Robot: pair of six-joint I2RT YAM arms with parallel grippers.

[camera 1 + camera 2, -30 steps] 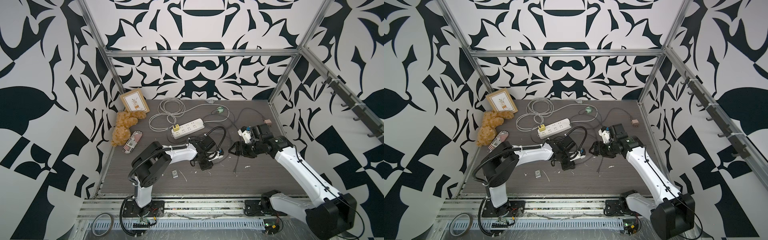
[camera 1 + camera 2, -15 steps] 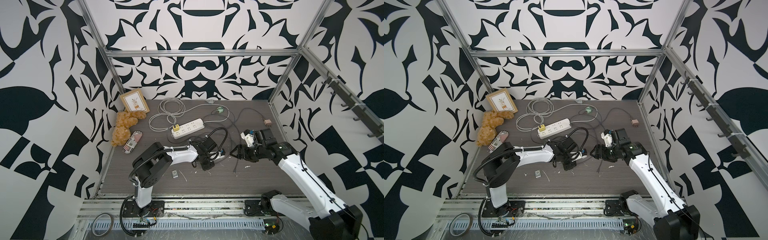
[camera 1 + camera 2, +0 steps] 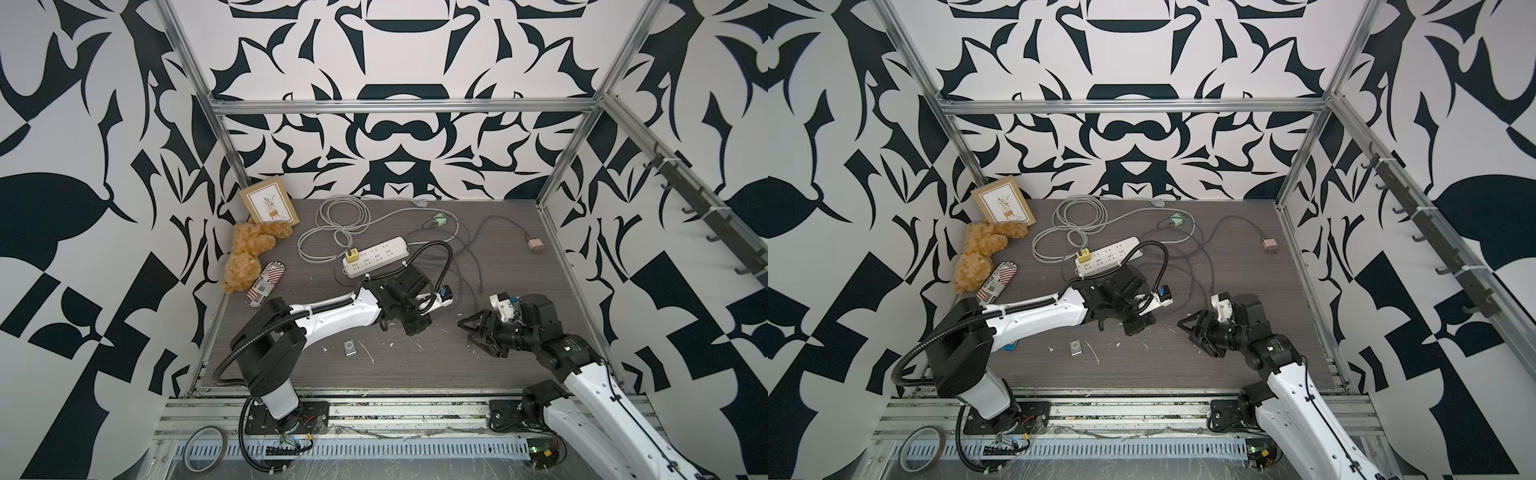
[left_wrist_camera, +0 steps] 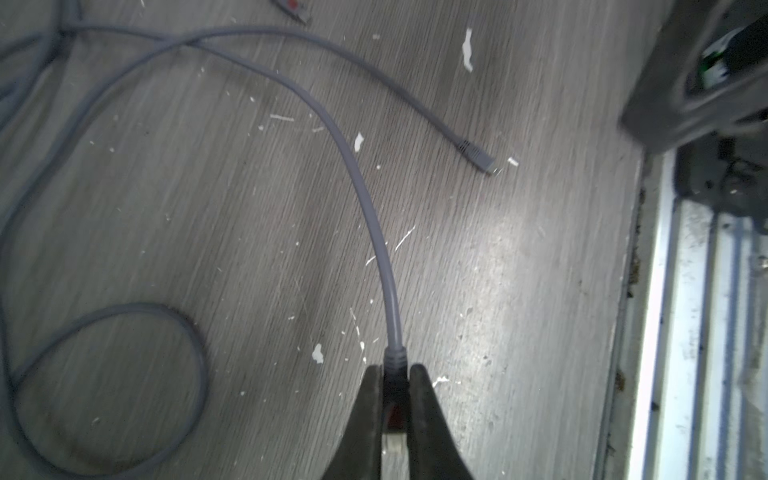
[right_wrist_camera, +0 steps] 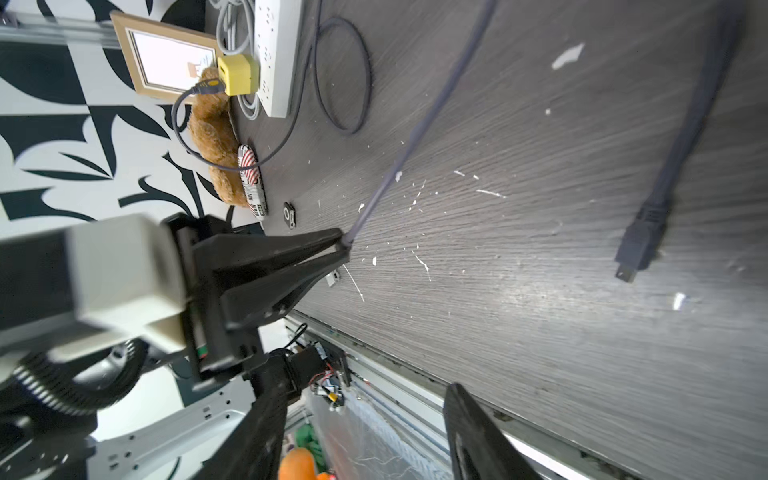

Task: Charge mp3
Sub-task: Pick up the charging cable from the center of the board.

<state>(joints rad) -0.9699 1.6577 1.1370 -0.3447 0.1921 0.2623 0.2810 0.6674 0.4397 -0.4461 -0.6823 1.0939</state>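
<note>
One plug (image 4: 394, 358) sits pinched in the left gripper (image 4: 395, 370); keep it level toward the mp3 player (image 3: 351, 348), which the open, empty right gripper (image 3: 464, 333) should steady.

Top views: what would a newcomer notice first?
The bold black-and-white patterned walls box in the dark wood-grain table. Mid-table, the left pincer is shut on the plug of a thin grey cable, with the right pincer open nearby. A small silver mp3 player lies loose near the front edge.

Grey cable (image 4: 365, 199), yellow charger (image 3: 353, 255), white power strip (image 3: 379, 256), tan teddy bear (image 3: 245, 257), black-and-white swirl-patterned walls (image 3: 395, 124)
</note>
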